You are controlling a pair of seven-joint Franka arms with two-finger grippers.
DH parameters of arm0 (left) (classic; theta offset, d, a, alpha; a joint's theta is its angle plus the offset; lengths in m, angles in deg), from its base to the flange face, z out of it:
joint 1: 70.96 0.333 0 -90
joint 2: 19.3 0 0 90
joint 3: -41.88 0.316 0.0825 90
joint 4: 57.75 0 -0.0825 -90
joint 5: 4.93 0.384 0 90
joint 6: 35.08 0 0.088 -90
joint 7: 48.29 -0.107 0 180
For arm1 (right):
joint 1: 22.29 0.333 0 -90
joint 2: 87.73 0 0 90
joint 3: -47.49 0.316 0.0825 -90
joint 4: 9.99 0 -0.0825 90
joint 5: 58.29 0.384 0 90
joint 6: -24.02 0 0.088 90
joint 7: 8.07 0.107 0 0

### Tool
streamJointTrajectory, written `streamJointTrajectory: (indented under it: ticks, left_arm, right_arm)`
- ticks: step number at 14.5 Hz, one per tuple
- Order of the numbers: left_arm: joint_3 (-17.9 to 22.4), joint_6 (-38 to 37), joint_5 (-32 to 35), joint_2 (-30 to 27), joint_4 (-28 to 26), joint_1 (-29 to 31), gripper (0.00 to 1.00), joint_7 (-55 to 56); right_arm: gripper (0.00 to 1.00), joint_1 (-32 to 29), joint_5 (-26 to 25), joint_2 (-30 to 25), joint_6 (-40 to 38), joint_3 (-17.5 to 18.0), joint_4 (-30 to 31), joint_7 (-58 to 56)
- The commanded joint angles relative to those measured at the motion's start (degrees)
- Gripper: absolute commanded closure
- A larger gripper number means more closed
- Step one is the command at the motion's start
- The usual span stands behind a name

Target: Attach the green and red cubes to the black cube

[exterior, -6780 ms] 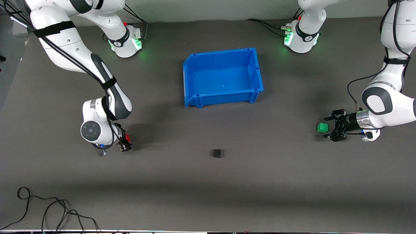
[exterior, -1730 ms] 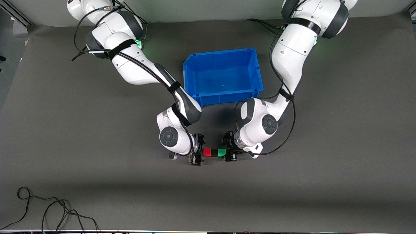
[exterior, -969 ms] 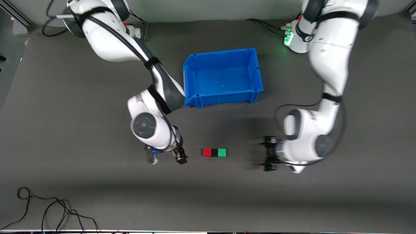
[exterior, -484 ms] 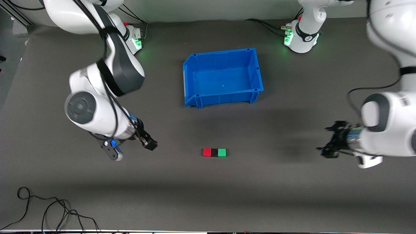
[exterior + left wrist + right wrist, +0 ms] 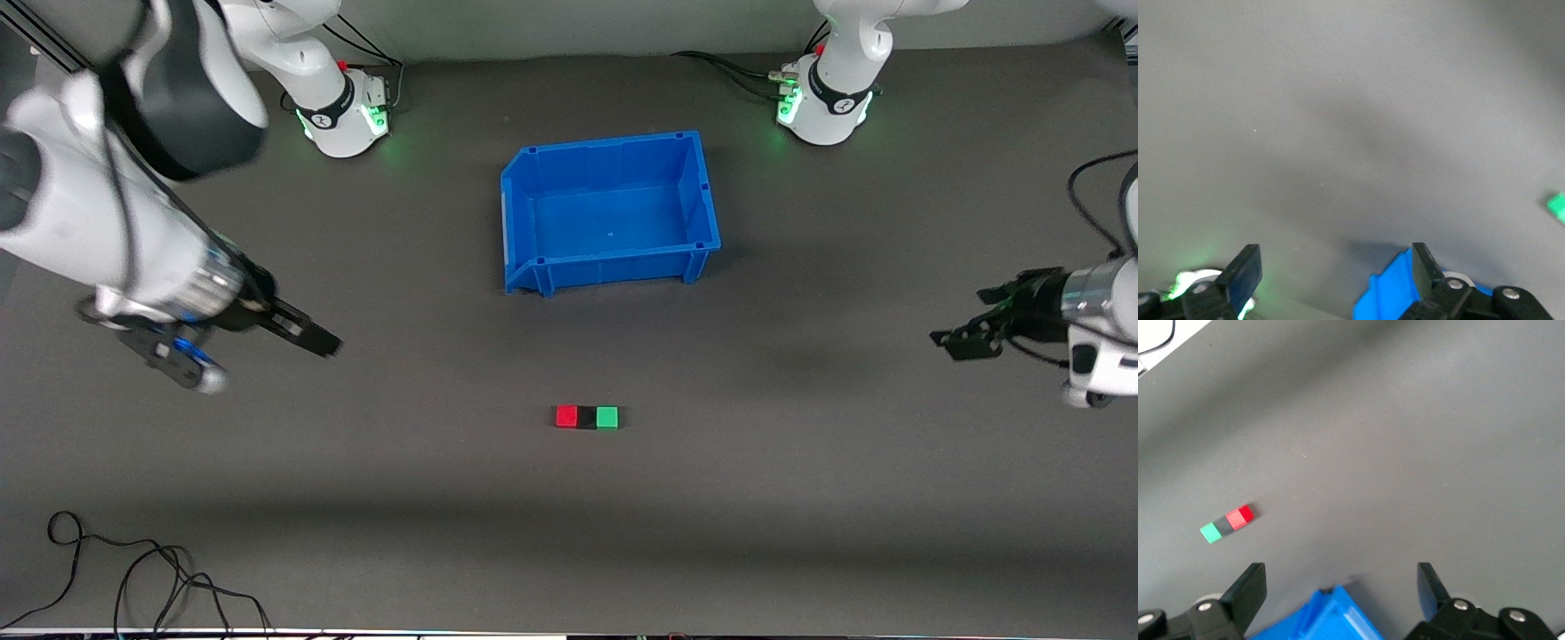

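Note:
The red cube (image 5: pixel 566 416), the black cube (image 5: pixel 587 418) and the green cube (image 5: pixel 607 417) lie in one touching row on the grey mat, black in the middle, nearer the front camera than the blue bin. The row also shows in the right wrist view: green cube (image 5: pixel 1211 533), black cube (image 5: pixel 1223 525), red cube (image 5: pixel 1239 517). My right gripper (image 5: pixel 316 338) is open and empty, up over the mat toward the right arm's end. My left gripper (image 5: pixel 969 317) is open and empty over the left arm's end. The left wrist view catches only the green cube (image 5: pixel 1556 205) at its edge.
An empty blue bin (image 5: pixel 535 267) stands mid-table between the arm bases, also seen in the wrist views (image 5: pixel 1395 293) (image 5: pixel 1331 617). A loose black cable (image 5: pixel 133 569) lies at the front corner at the right arm's end.
Both grippers have drawn away from the cube row toward their own ends of the table and risen. The three cubes stay joined and have not moved.

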Motion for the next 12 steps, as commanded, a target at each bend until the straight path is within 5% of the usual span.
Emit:
streamJointTrajectory:
  ticks: [1, 4, 12]
  left_arm:
    - [-0.8, -0.4, 4.5, -5.8, -2.3, -1.5, 0.0, -14.0]
    - [-1.5, -0.3, 7.0, -8.7, -2.7, -3.3, 0.0, -23.4]
    - [-2.1, 6.3, 10.2, -14.9, -9.1, -4.0, 0.0, -28.3]
  right_arm:
    - [0.0, -8.8, -1.7, -10.8, 0.0, 7.5, 10.2, -7.1]
    - [0.0, -12.8, -7.3, -13.0, -3.6, 9.5, 10.0, -16.3]
    - [0.0, -19.2, -7.8, -15.2, -6.0, 12.4, 9.8, -26.6]
